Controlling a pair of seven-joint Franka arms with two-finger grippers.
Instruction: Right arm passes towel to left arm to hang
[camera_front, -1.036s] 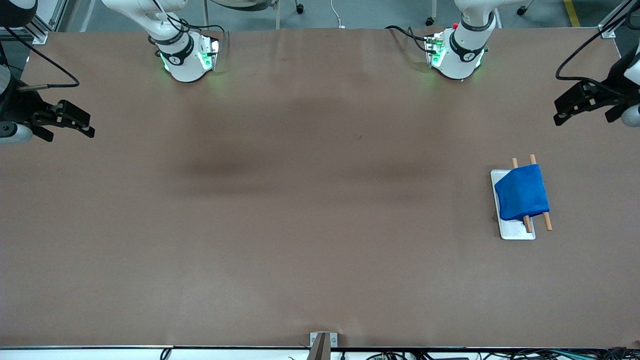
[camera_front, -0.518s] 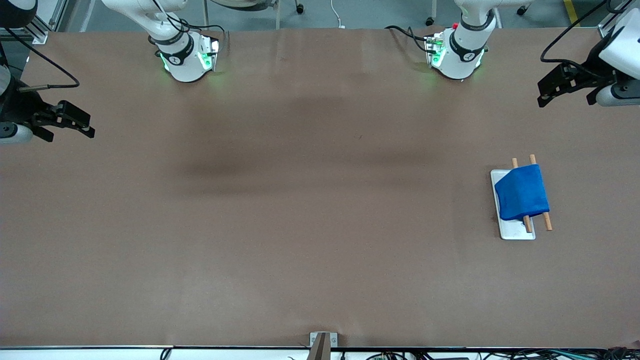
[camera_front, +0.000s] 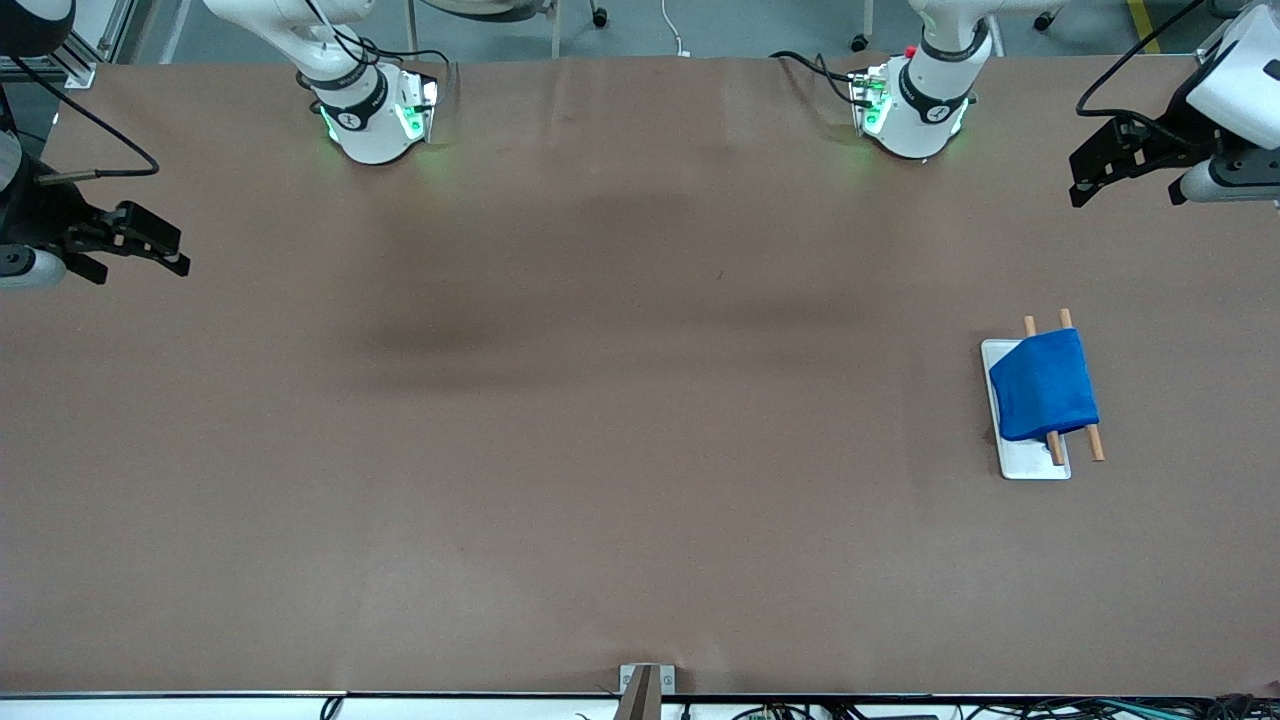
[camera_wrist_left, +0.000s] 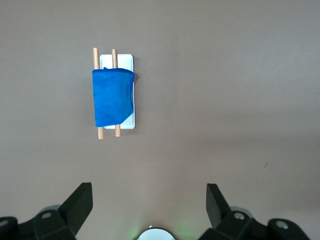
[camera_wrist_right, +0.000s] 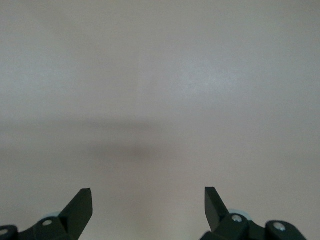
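the brown table (camera_front: 600, 420) is bare but for one small cluster toward the left arm's end. there a white-based rack (camera_front: 1030, 462) with two wooden rods carries the towel (camera_front: 1043, 386), draped over both rods — by the look of it, the hanging is done and nothing is left but parking. the left gripper (camera_front: 1092, 178) hangs over its table edge, fingers spread wide and empty. the right gripper (camera_front: 150, 245) waits over its own end, wide apart too, holding nothing.
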